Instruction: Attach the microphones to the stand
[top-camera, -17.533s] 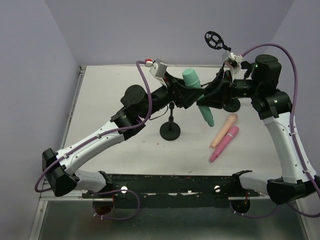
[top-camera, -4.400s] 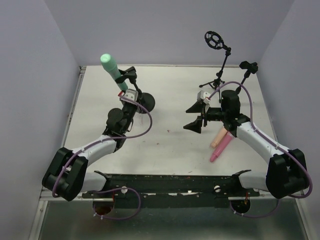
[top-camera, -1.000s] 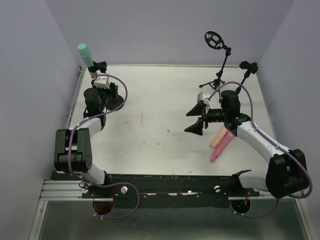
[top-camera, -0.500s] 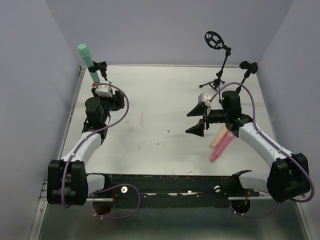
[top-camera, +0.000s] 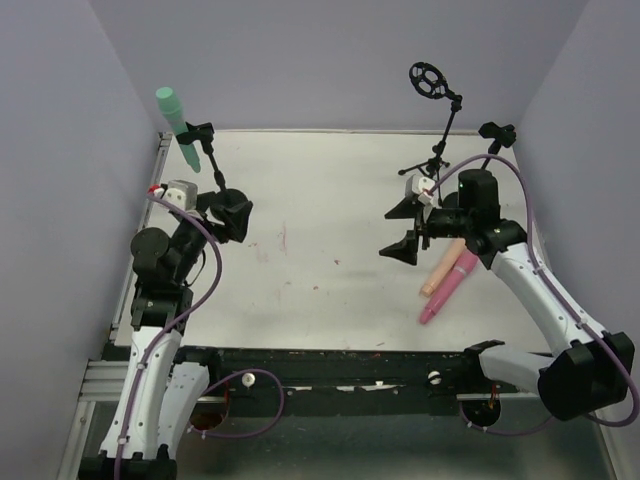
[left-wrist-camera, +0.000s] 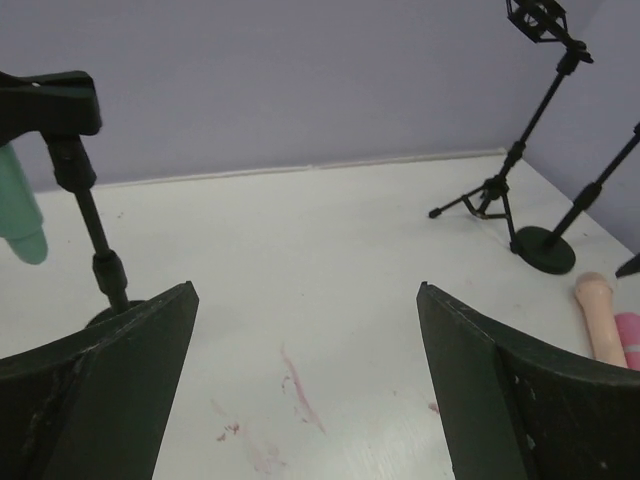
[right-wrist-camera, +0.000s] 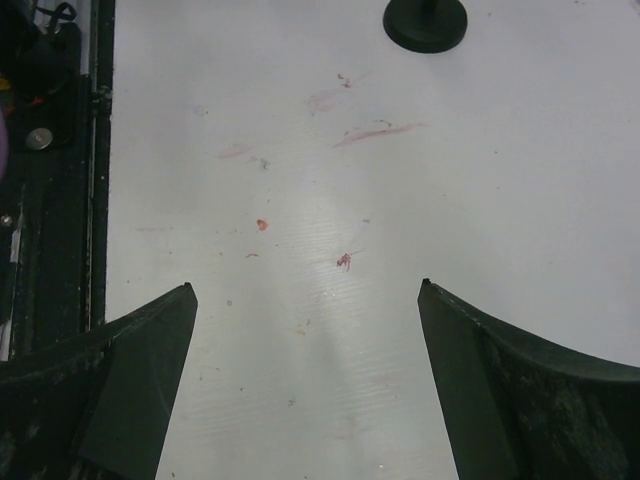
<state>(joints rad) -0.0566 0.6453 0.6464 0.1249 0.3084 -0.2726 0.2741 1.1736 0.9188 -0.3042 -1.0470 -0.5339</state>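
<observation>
From above: the green mic (top-camera: 172, 112) sits clipped in the left stand (top-camera: 210, 160). The peach mic (top-camera: 437, 277) and pink mic (top-camera: 447, 291) lie touching on the table (top-camera: 320, 200), beside the wide-open right gripper (top-camera: 400, 230). They look like light, stiff, slick plastic, so grab one mid-handle and mind its neighbour.

Left wrist: the left gripper (left-wrist-camera: 305, 300) gapes empty, with the tripod stand (left-wrist-camera: 521, 150) and the round-base stand (left-wrist-camera: 546, 250) beyond.

Right wrist: stained table, a round black stand base and the black rail at the table's edge.

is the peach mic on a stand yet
No, the peach microphone lies flat on the table beside the pink microphone.
</observation>
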